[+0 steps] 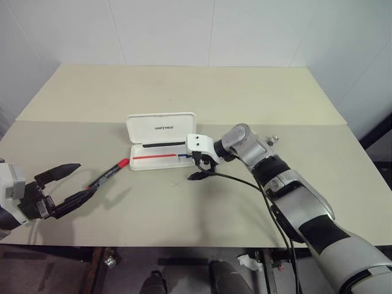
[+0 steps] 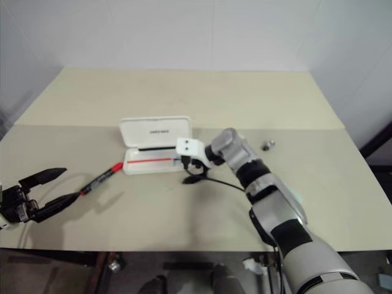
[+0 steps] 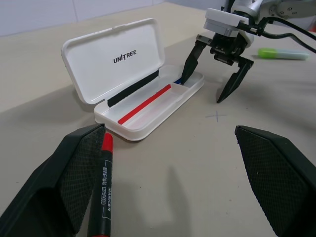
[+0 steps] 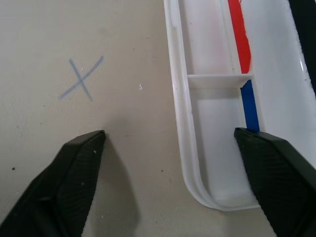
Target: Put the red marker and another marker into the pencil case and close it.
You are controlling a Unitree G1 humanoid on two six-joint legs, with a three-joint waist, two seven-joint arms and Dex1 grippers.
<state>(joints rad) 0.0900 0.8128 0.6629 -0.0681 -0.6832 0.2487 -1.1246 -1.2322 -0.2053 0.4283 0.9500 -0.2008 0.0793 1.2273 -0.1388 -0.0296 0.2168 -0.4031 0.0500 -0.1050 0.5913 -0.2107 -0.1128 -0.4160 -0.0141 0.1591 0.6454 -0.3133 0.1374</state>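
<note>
Two grippers are over the table (image 1: 184, 86), and both are wide open with nothing in them. The case (image 1: 160, 141) lies open in the middle, lid up, with a red and a blue stripe inside. The right gripper (image 1: 202, 166) straddles the case's front wall, one finger inside and one outside. The red marker (image 1: 110, 173) lies just left of the case, beside a finger of the left gripper (image 1: 67, 182). The green marker (image 3: 282, 54) lies past the right gripper.
</note>
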